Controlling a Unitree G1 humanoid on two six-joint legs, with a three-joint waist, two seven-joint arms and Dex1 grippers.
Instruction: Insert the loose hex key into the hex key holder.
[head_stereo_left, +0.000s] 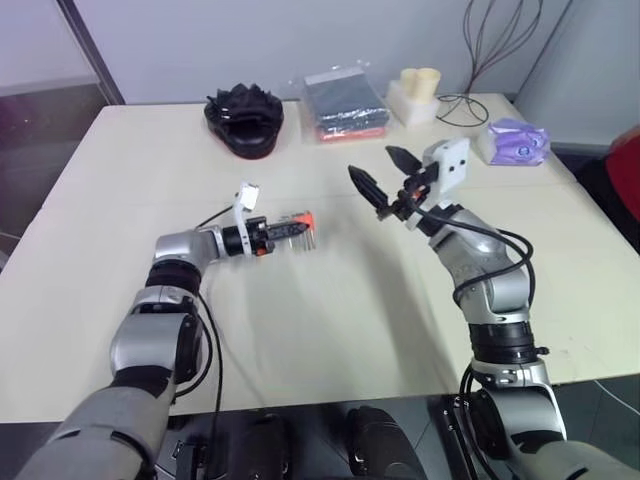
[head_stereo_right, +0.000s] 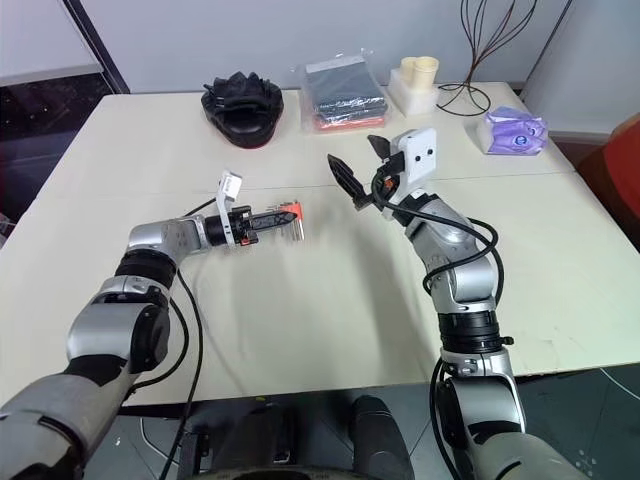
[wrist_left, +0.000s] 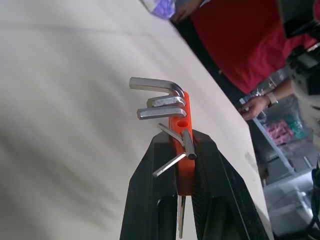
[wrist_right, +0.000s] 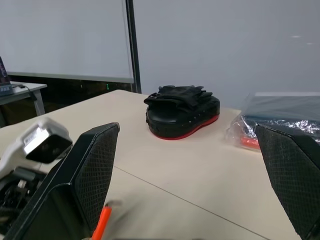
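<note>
While the left gripper (head_stereo_left: 285, 231) points level across the pale table (head_stereo_left: 330, 310), its two black fingers are clamped tight on the hex key holder (wrist_left: 183, 150), an orange-red block held up off the table top; in the left wrist view several grey metal keys stick out of the block to one side, the longer ones fanned at its far end, and one short key (wrist_left: 189, 144) lies across the block's face right at the fingertips; whether that one is the loose hex key I cannot tell. The right gripper (head_stereo_left: 385, 180) hangs in the air well apart from the holder, on its other side, its fingers spread wide with nothing between them; in the right wrist view the two textured pads (wrist_right: 92, 170) frame a black padded mitt (wrist_right: 182, 111) with a red edge at the table's far side, beside a plastic-wrapped dark bundle (head_stereo_left: 345, 102). Also at the far side are a pale yellow container (head_stereo_left: 418, 92) and a purple packet (head_stereo_left: 515, 141).
</note>
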